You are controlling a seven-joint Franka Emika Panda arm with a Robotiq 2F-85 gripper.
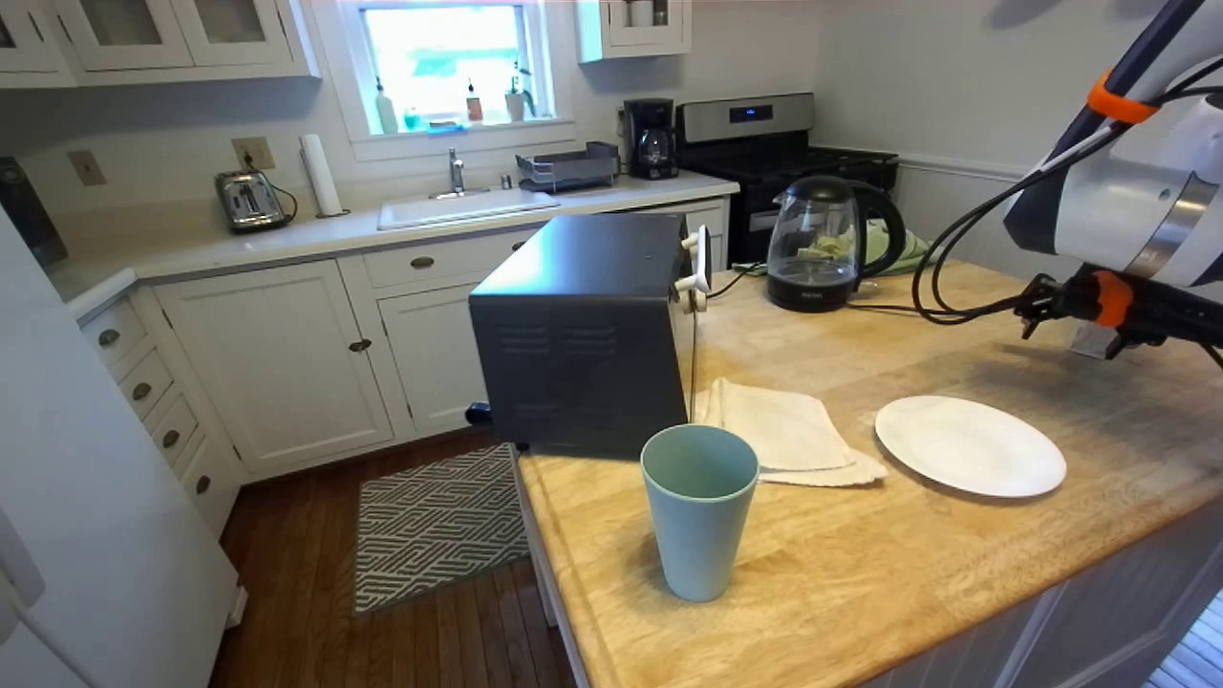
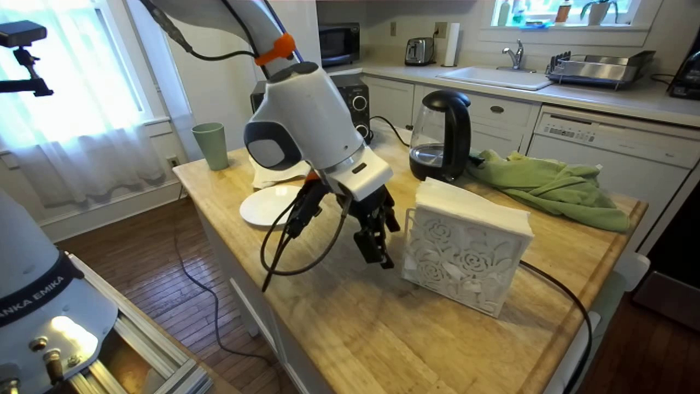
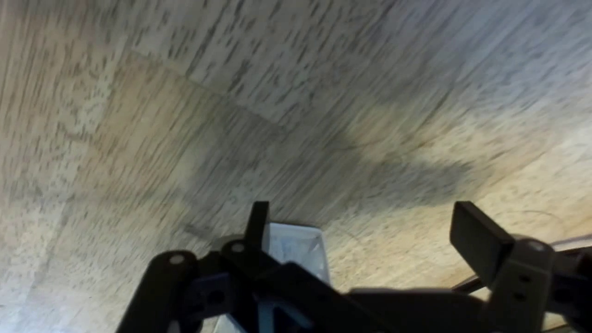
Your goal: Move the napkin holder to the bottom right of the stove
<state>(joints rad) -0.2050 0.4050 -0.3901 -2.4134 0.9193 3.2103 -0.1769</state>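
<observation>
Robot base (image 2: 33, 323): the black band (image 2: 41, 294) carries white capitals; I can read "ANKA EMIKA", the band's left end being out of view. Stove (image 1: 783, 164): blue readout on the display (image 1: 751, 114), too small to read. Glass kettle (image 1: 807, 248): small pale lettering, illegible. Dishwasher (image 2: 612, 158): fine markings on the control panel (image 2: 571, 130), illegible from here.

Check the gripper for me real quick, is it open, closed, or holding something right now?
Gripper: open, holding nothing; the napkin holder stands near it, not in its grasp.
</observation>
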